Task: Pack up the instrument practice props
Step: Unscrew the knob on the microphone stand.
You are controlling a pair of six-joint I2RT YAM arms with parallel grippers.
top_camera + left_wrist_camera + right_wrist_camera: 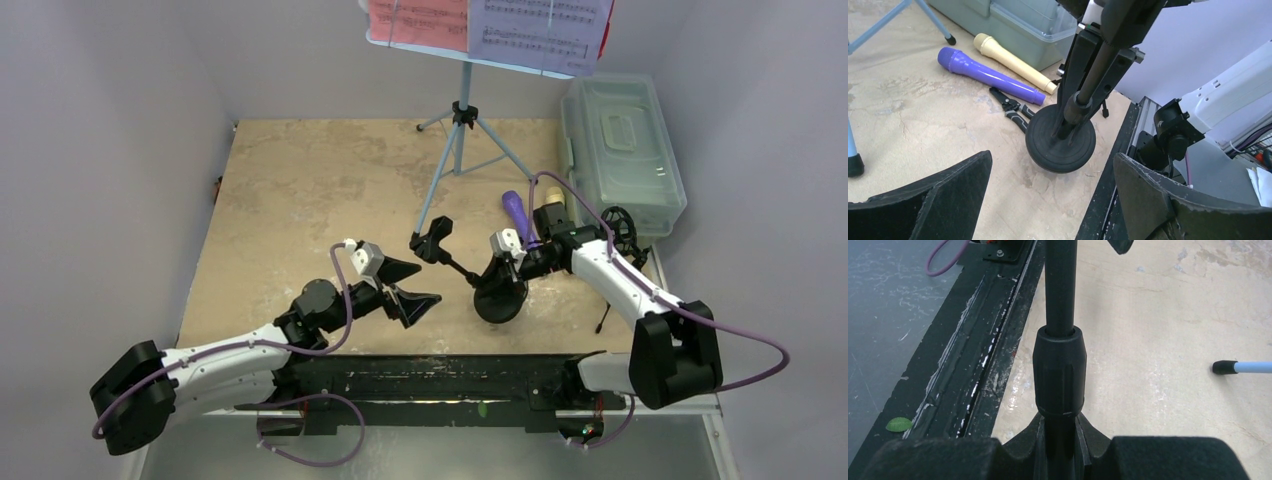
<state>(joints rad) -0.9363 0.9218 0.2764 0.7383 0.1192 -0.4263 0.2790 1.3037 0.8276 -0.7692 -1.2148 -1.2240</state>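
Looks like the right fingers [938, 457] are clamping the round-base pole [500, 300] low down, probably steadying it, while the left fingers [418, 305] are hovering wide open nearby to help.

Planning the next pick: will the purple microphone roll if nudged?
Probably rolls: the purple microphone is a smooth cylinder lying on its side. Looks rigid, glossy plastic, maybe slippery. The cream microphone beside it might block rolling that way.

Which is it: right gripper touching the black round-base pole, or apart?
Touching. Right wrist view shows the right gripper pinching the black round-base pole from both sides.
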